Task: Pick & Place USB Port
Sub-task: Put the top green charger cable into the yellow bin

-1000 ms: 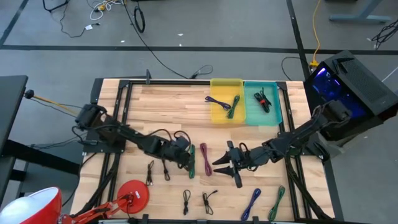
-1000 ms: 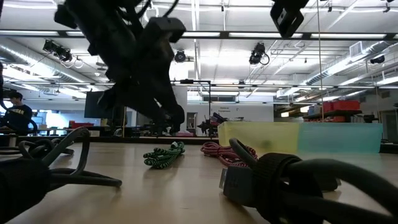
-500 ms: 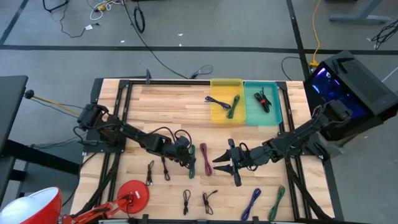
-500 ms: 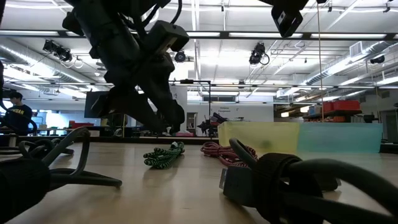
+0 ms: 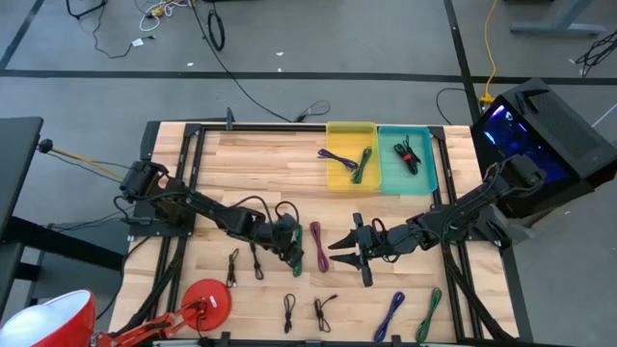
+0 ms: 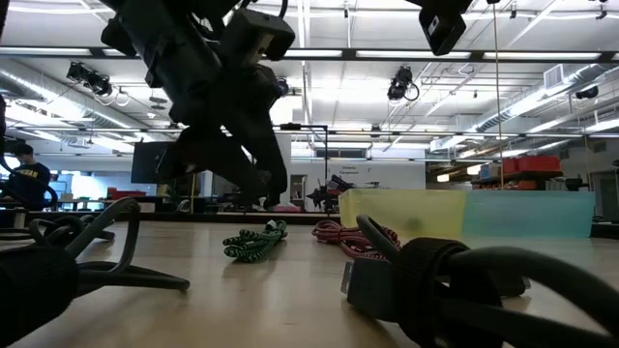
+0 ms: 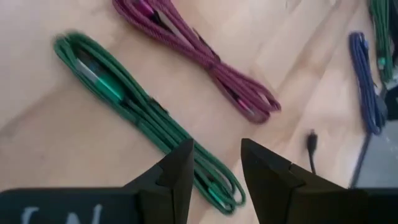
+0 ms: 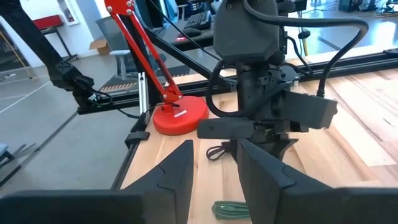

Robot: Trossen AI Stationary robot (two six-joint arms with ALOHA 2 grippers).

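A green coiled USB cable (image 5: 297,256) lies flat on the wooden table, and a maroon one (image 5: 315,241) lies just to its right. My left gripper (image 5: 291,245) hovers over the green cable. In the left wrist view its open fingers (image 7: 216,163) stand above the cable's (image 7: 143,112) lower part, with the maroon cable (image 7: 199,62) beyond. The low view shows the left gripper (image 6: 269,184) clear of the table, above the green cable (image 6: 253,240). My right gripper (image 5: 335,256) is open and waits right of the maroon cable, pointing at the left arm (image 8: 261,93).
A yellow bin (image 5: 335,178) and a teal bin (image 5: 430,159) at the far edge hold cables. Black cables (image 5: 233,265), a blue one (image 5: 390,313) and another green one (image 5: 431,313) lie along the near edge. A red lamp base (image 5: 205,299) stands near-left.
My left gripper has crept a little toward the table's right and near edge, closing in over the green cable. The cables have stayed where they were.
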